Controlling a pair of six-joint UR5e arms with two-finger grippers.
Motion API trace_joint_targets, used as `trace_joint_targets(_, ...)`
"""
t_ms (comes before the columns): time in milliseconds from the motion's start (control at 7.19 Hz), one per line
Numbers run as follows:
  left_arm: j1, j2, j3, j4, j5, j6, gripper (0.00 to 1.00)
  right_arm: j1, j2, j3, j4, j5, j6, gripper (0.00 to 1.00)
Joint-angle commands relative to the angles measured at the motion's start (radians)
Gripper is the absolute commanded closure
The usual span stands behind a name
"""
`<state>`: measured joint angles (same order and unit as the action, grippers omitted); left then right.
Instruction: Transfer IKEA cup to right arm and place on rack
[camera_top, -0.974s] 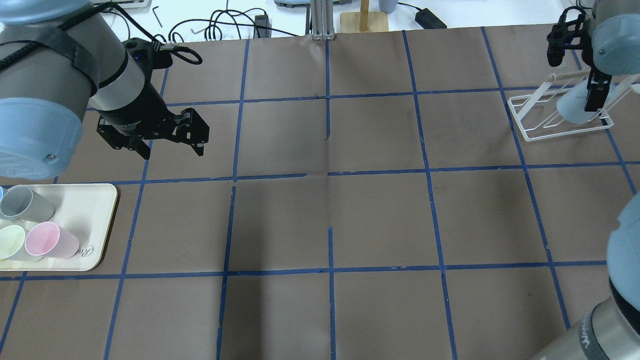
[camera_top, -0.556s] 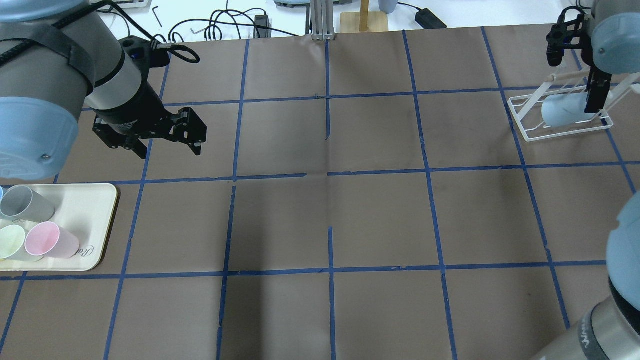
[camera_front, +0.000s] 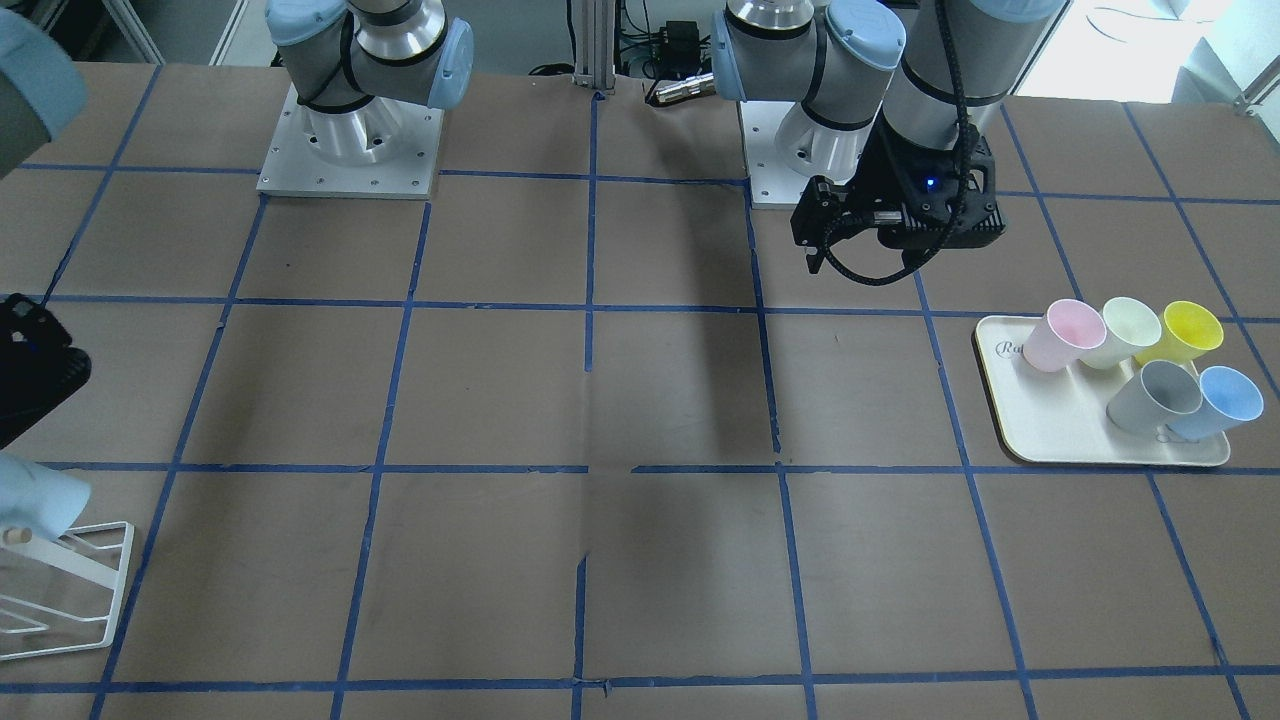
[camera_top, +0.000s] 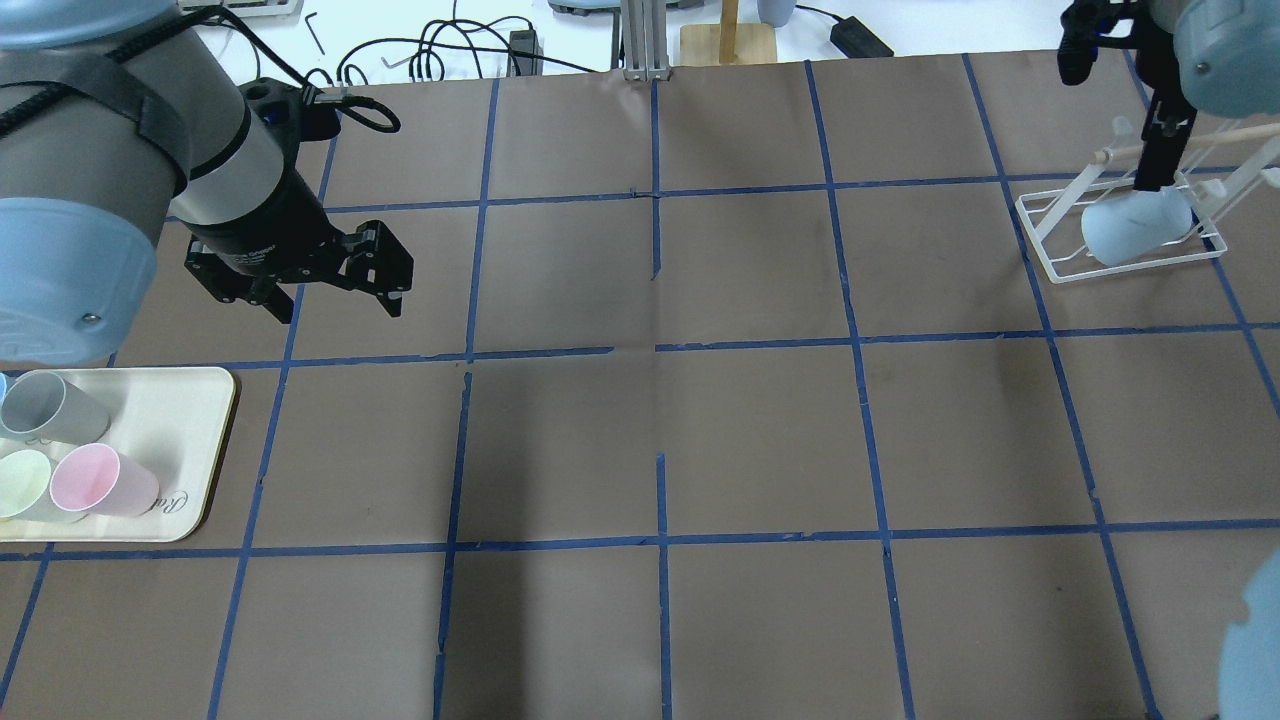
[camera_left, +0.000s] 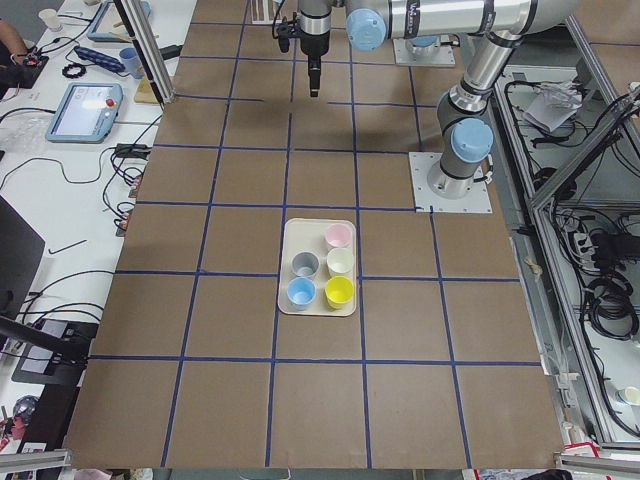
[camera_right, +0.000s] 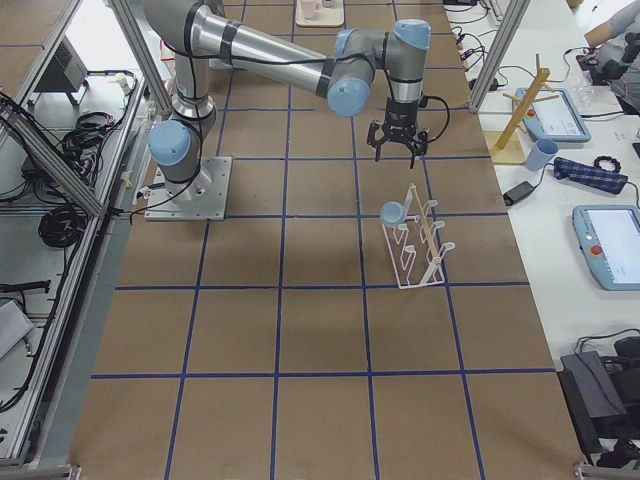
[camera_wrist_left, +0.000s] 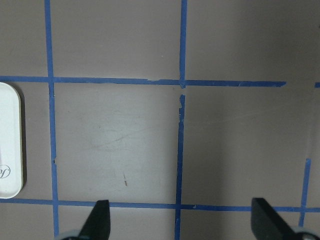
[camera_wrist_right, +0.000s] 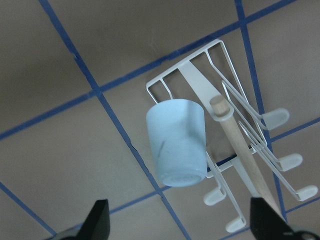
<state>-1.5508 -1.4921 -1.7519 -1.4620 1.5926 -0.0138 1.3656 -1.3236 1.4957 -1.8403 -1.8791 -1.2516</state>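
- The cream tray (camera_front: 1060, 440) lies closest to the robot, on its left. The overhead view cuts the tray off at the frame's edge and hides part of its load.
- The front view shows five cups on the tray: one pink cup (camera_front: 1062, 337), one pale green cup (camera_front: 1122, 330), one yellow cup (camera_front: 1185, 332), one grey cup (camera_front: 1155, 395) and one second blue cup (camera_front: 1215, 402).
- Just beyond the tray, the left gripper (camera_top: 340, 305) hangs over bare table (camera_top: 760, 440). Its fingers are spread with nothing between them. Its own wrist view shows only two fingertips.
- Farther out, on the robot's right, stands the single rack (camera_top: 1050, 240). The front view clips it at the frame's edge.
- The IKEA cup (camera_wrist_right: 177, 142) sits tilted on the rack, its wide mouth toward the wires and its base outward. Whatever carries it is hidden inside the cup.
- The right gripper (camera_right: 399, 152) hangs above the rack, apart from the cup, with its fingers spread wide and empty. The overhead view shows one finger only; the other is hidden behind it.
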Motion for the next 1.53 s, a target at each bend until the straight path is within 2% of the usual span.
trace_joint_targets(0,0.0,0.006,-0.001,-0.001,0.0,0.0,0.0,0.19,-0.093,0.009,0.131,0.16,0.503,0.0)
trace_joint_targets(278,0.0,0.007,0.006,-0.001,0.001,0.0,0.0,0.292,-0.17,0.014,0.229,0.349,0.949,0.0)
trace_joint_targets(556,0.003,0.021,0.002,-0.006,-0.003,0.0,0.0,0.276,-0.19,-0.008,0.284,0.333,1.145,0.0)
trace_joint_targets(695,0.006,0.02,0.012,-0.009,0.001,0.002,0.0,0.261,-0.181,-0.017,0.294,0.302,1.211,0.0)
trace_joint_targets(974,0.005,0.02,0.012,-0.008,-0.006,0.002,0.0,0.215,-0.186,-0.017,0.306,0.301,1.21,0.0)
trace_joint_targets(1391,0.005,0.021,0.005,-0.011,0.0,0.0,0.0,0.219,-0.212,0.005,0.306,0.304,1.227,0.0)
